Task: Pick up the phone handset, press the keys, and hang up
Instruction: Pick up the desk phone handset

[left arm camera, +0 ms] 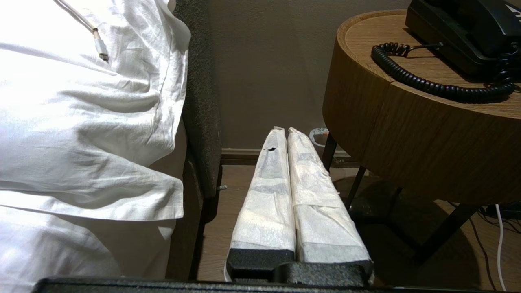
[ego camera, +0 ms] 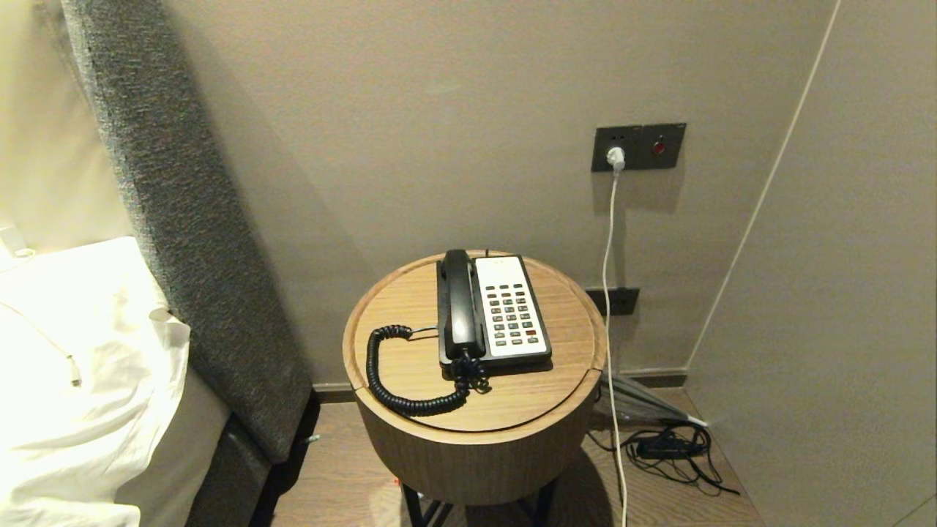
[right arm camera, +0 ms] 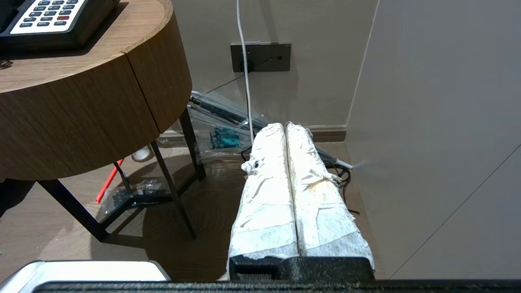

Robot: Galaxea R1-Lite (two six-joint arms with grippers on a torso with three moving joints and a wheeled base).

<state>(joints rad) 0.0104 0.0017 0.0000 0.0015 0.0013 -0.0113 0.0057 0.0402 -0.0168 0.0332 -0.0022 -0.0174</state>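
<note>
Writing: none can be read; the marks on the phone base (ego camera: 510, 307) keys and the strip above them are too small to make out.
Phone handset (ego camera: 458, 304): lies in its cradle on the left side of the base, long axis running away from the robot, on the round wooden side table (ego camera: 527, 410).
Coiled cord (ego camera: 395, 380): loops from the handset's near end out across the tabletop to the left and back to the base.
Cut off: the left wrist view shows only a corner of the base and part of the cord; the right wrist view shows only the lower keypad rows.
Hard to make out: the clutter in clear plastic on the floor by the table legs.
Left gripper (left arm camera: 283, 131): low beside the table, between it and the bed, pointing level toward the wall; white-wrapped fingers (left arm camera: 266, 195) pressed together, clenched on nothing.
Right gripper (right arm camera: 285, 125): low on the table's other side, pointing toward the wall socket (right arm camera: 260, 57); wrapped fingers (right arm camera: 268, 191) likewise pressed together, empty.
Head view: neither arm appears.
</note>
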